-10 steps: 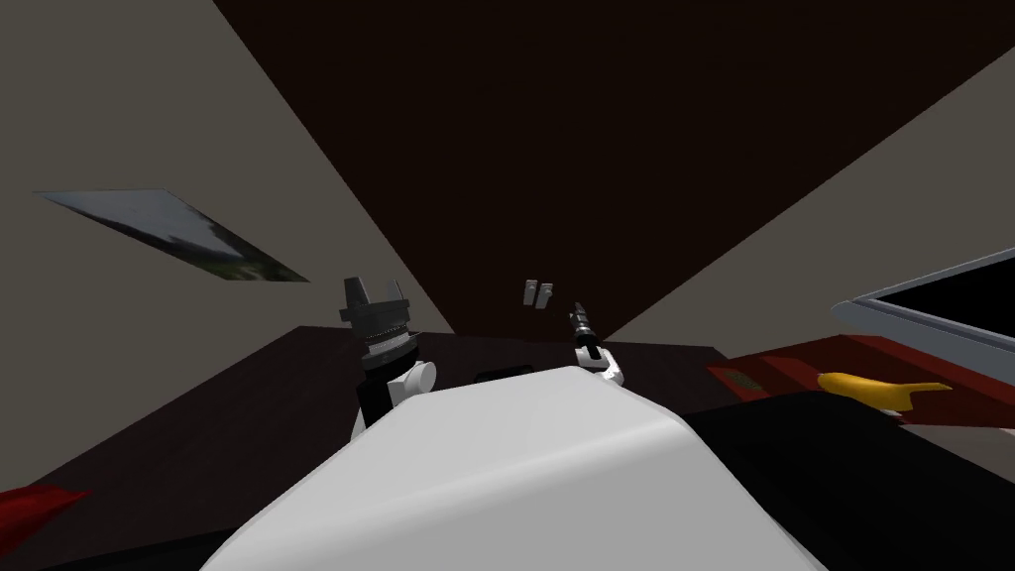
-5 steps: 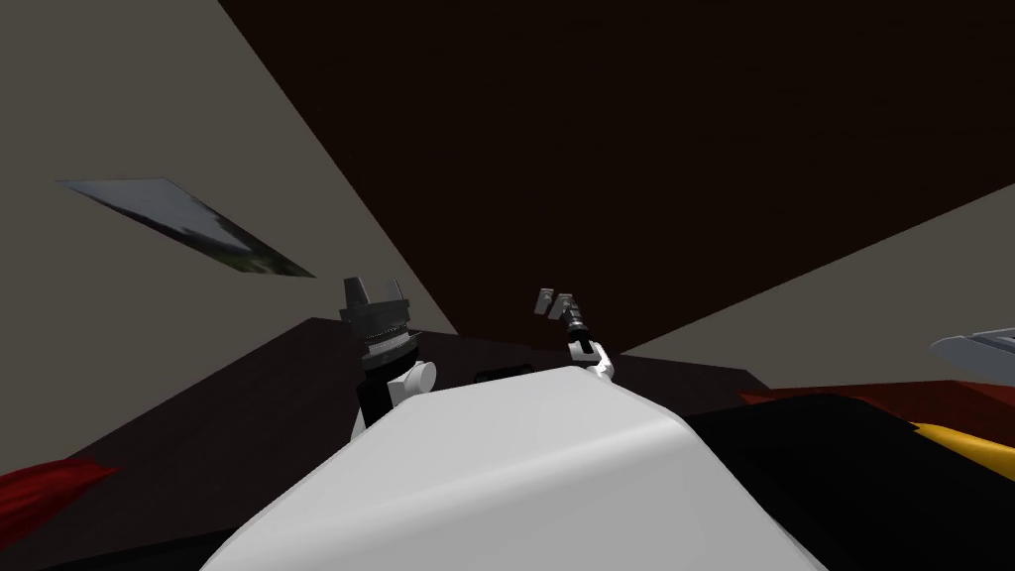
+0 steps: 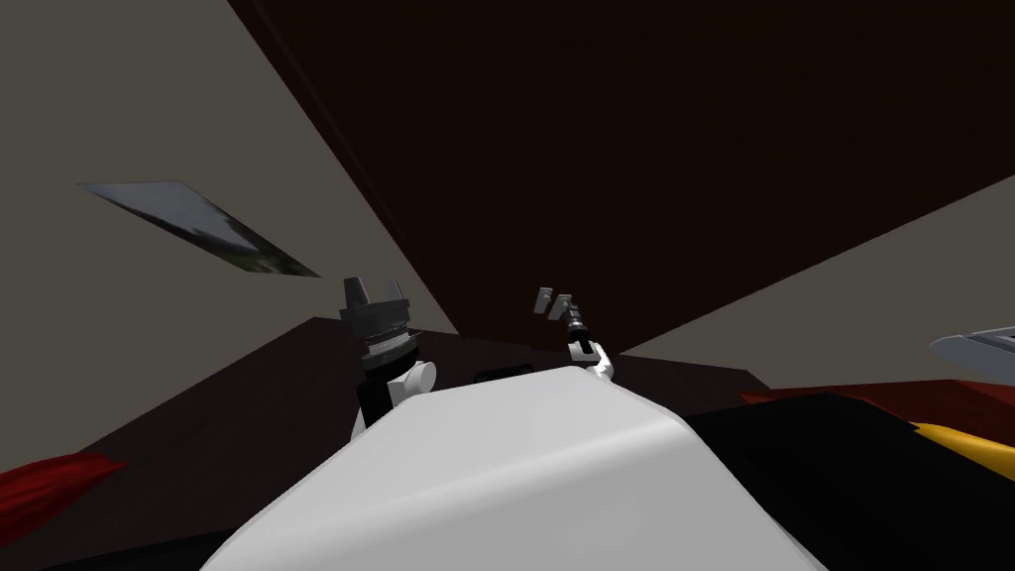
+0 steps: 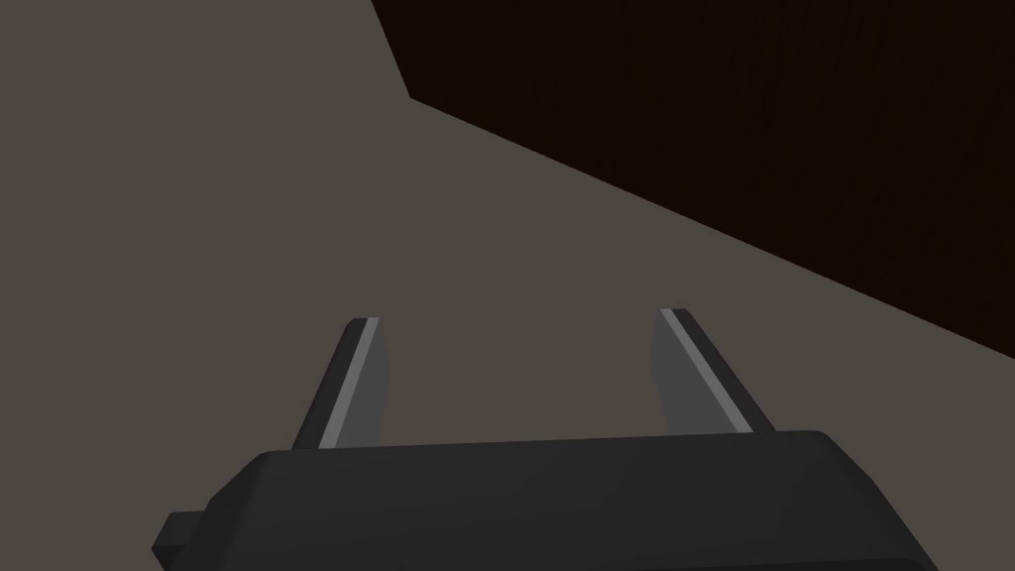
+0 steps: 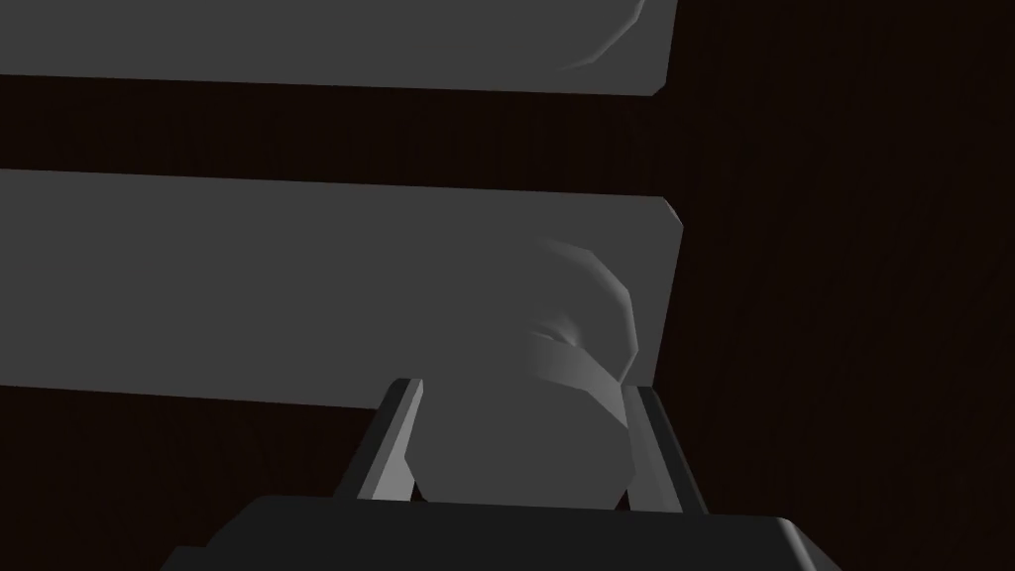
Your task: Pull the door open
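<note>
Closest in, the left gripper hangs raised before the robot's chest. Its two fingers stand wide apart with nothing between them, pointed at the grey wall just beside the edge of the dark door. Further out, the right gripper reaches forward to the door, its blades clamped against either side of a rounded grey handle. The handle juts from a long grey plate lying flat on the dark brown door face. A second grey plate runs parallel beyond it. On the wall to the robot's left sits a pale panel; picture or window, I cannot tell.
</note>
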{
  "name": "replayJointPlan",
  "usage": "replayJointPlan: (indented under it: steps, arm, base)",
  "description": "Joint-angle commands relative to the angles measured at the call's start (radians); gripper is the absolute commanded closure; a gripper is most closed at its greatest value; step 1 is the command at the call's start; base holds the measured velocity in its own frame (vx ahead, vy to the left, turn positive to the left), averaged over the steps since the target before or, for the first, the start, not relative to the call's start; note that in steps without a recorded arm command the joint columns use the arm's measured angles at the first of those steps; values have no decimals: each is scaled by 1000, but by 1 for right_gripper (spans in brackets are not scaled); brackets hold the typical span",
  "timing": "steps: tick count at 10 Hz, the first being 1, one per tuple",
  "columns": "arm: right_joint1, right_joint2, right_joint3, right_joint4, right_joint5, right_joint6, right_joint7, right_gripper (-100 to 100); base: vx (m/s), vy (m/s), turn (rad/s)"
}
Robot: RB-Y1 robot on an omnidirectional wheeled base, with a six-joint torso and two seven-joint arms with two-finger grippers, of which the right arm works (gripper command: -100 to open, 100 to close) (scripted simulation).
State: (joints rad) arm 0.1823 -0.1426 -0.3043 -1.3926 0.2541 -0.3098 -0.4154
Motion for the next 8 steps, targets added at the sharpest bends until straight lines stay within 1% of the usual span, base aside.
replayJointPlan:
  steps: [1,2,5,6,8]
  arm:
    - [1,-2,-5,-1,-1,0,-1,100]
    - [16,-9,-14,5,-2,2,-2,100]
    - [38,-25,-25,11,-6,1,-11,100]
    - [43,-28,-1,-14,-4,1,-24,-100]
    - [49,-27,27,-27,1,-13,-36,-100]
  base:
    - [0,0,0]
    - [-114,-38,-40]
    - [-217,-56,-74]
    - [-199,-23,81]
    - [-194,30,109]
